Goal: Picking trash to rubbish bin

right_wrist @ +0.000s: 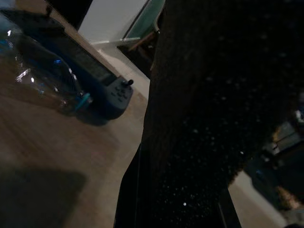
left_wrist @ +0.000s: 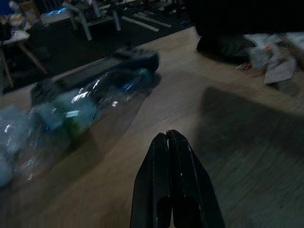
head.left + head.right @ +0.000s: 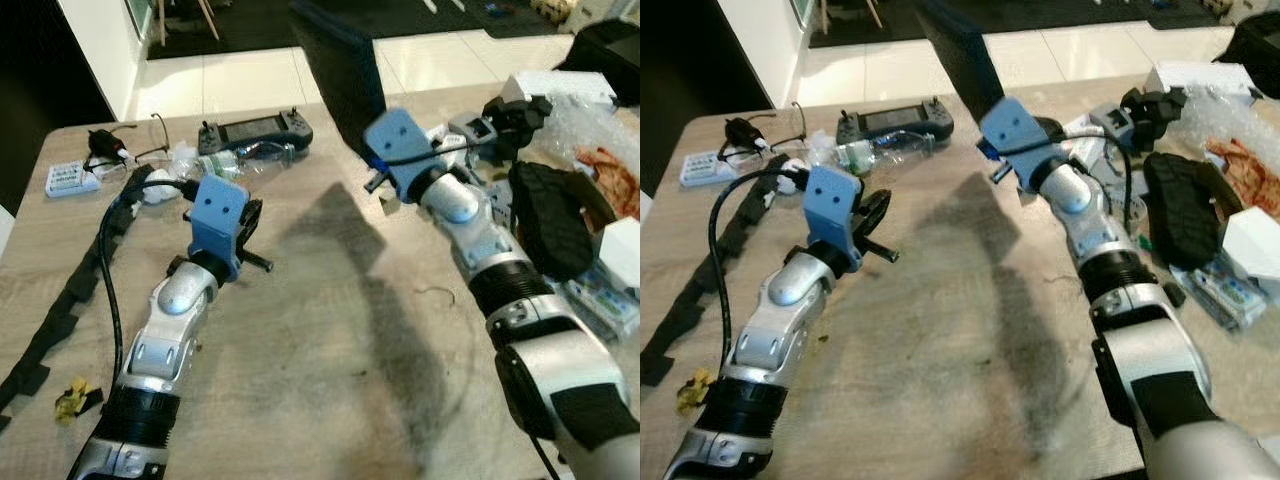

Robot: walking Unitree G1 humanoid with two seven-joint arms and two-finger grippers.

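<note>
Clear crinkled plastic marks the likeliest piece of trash: an empty transparent bottle with a blue cap [image 3: 245,160] lies on its side on the pale wood-grain table [image 3: 330,330], at about eleven o'clock from the table's middle. It rests just beside a dark handheld game controller with two small thumbsticks [image 3: 255,129], apparently touching it.

The left gripper [image 2: 169,142] hovers low over the table a little short of the bottle, its two black fingers pressed together with no gap and nothing between them. The right gripper [image 1: 178,190] is up at about one o'clock holding a long black piece between its fingers.

Risks, as I judge them:
- With fingers closed, an advance would push the light bottle rather than grasp it, and it could roll toward the far edge.
- The controller sits so close that spread fingers might catch it too.
- Thin, slick plastic may buckle or squirt out under a pinch near the rounded middle.
- A black cable [image 3: 108,270] loops beside the left arm at nine o'clock and could snag.
</note>
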